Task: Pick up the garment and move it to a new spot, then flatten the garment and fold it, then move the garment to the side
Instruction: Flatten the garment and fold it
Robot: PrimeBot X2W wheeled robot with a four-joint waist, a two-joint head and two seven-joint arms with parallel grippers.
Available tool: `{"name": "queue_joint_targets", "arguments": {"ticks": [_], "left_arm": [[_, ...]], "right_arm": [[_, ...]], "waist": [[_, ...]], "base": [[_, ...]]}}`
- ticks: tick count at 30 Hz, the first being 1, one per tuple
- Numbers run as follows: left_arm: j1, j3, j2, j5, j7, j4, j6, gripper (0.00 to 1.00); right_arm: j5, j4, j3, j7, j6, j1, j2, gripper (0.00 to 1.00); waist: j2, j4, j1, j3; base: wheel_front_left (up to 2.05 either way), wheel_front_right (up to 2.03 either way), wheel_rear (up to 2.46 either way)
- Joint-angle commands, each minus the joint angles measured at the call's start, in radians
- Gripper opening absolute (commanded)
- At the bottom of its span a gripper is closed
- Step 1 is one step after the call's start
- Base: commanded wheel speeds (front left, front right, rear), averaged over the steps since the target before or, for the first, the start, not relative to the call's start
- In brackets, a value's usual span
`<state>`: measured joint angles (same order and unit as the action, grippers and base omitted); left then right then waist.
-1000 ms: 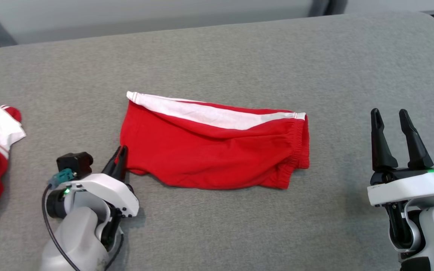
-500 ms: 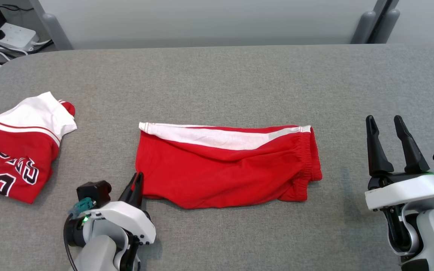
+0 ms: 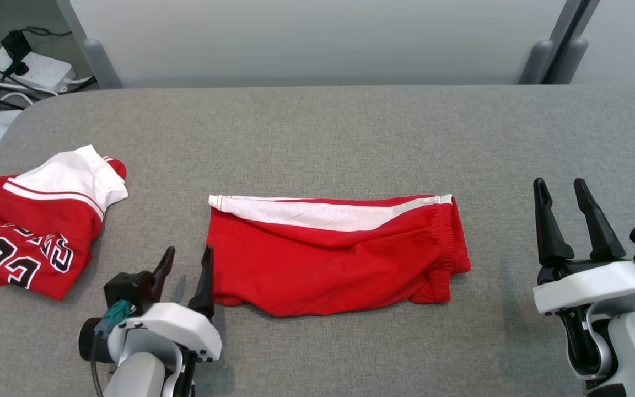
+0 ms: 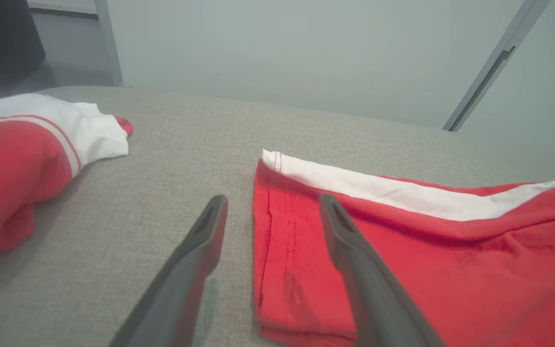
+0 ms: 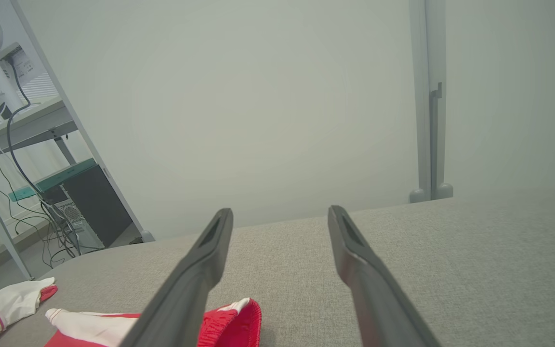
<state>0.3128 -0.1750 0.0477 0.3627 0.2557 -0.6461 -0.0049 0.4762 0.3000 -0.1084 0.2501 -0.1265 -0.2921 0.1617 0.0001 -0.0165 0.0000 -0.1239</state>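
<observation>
Garment [image 3: 334, 259] lies at the middle of the table [image 3: 317, 127]. From my seat it reads as red shorts folded into a long flat band running along the table's length. A white strip runs along the side nearer the table's far edge, and the gathered waistband is at the end toward the table's right. My left gripper [image 3: 188, 251] hangs over the table's near left part with its jaws spread apart and nothing between them. In the left wrist view one finger is over bare table and the other finger [image 4: 354, 255] crosses the garment's stitched left end, though I cannot tell whether it touches the cloth. My right gripper [image 3: 558, 182] is over the table's near right part, well apart from the garment, its jaws wide and empty and its fingers pointing toward the table's far edge. A red and white jersey [image 3: 31, 231] with black numerals lies rumpled at the table's left end, apart from the garment. Past the table's far edge stands a pale partition [image 3: 317, 38]. A white power strip [image 3: 42, 69] with cables lies on the floor off the table's far left corner.
</observation>
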Motion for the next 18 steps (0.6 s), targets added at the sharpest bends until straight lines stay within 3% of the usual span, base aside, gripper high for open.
{"name": "queue_joint_targets", "arguments": {"ticks": [1,7,18], "left_arm": [[-0.016,0.056,0.024,-0.037,0.006,0.070,0.014,1.00],[-0.095,0.114,0.036,-0.134,0.006,0.206,0.040,1.00],[-0.240,0.203,0.022,-0.203,0.006,0.356,0.013,1.00]], "right_arm": [[-0.007,-0.022,-0.024,0.012,-0.004,0.010,0.008,1.00],[-0.016,-0.008,-0.033,0.012,-0.004,0.024,-0.001,1.00],[-0.029,0.035,-0.074,0.012,-0.004,0.061,-0.027,1.00]], "waist": [[-0.0001,0.003,0.0000,0.014],[-0.0001,0.007,0.0000,0.046],[-0.0001,0.003,0.0000,0.112]], "base": [[0.00,0.00,0.00],[0.00,0.00,0.00],[0.00,0.00,0.00]]}}
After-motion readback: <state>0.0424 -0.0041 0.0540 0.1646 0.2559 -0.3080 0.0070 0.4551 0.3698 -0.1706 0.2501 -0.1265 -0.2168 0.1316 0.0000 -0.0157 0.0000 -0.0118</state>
